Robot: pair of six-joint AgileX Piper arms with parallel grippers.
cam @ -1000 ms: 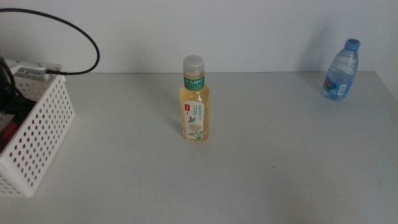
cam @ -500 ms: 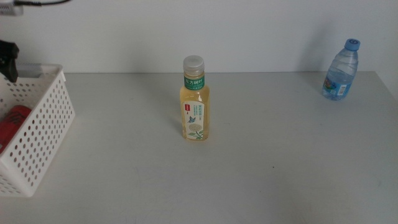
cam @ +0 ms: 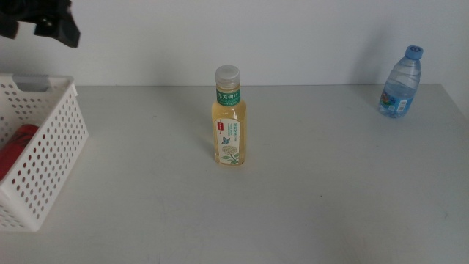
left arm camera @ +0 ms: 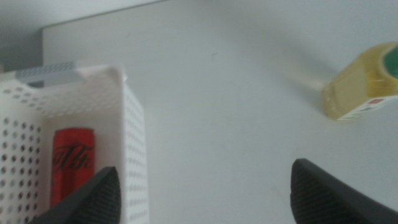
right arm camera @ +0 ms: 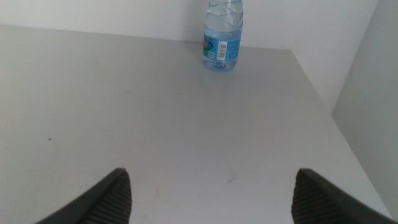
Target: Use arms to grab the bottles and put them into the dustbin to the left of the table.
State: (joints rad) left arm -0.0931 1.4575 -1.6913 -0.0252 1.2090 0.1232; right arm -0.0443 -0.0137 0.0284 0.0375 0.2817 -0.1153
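The left gripper [left arm camera: 199, 186] hangs high over the table's left edge with its jaws spread wide and nothing between them; in the middle view only a dark piece of it [cam: 55, 22] shows, at the top left above the dustbin [cam: 44, 158]; beneath the jaws, toward one side, the red soda can [left arm camera: 71, 165] lies on its side inside the dustbin's perforated wall [left arm camera: 134, 155], and toward the other side the tea bottle [left arm camera: 364, 90] stands on bare table, well apart from both jaws; the right gripper [right arm camera: 208, 193] waits low near the table's front right, jaws likewise wide apart and empty, looking across open tabletop at the water bottle [right arm camera: 222, 34], which stands upright well ahead of it; as for progress, one of three items looks done: the can [cam: 18, 147] rests in the basket at the left edge; two remain: the pale-yellow tea bottle [cam: 229, 117], upright near the middle of the table [cam: 330, 198], closer to the far edge than the near one, and the small blue water bottle [cam: 402, 82], upright at the far right corner; the tea bottle seems the natural next target for the left arm, which would have to travel rightward and descend a good way to bracket it; the water bottle sits nearer the right arm's side, though passing it to the dustbin means crossing the whole table.
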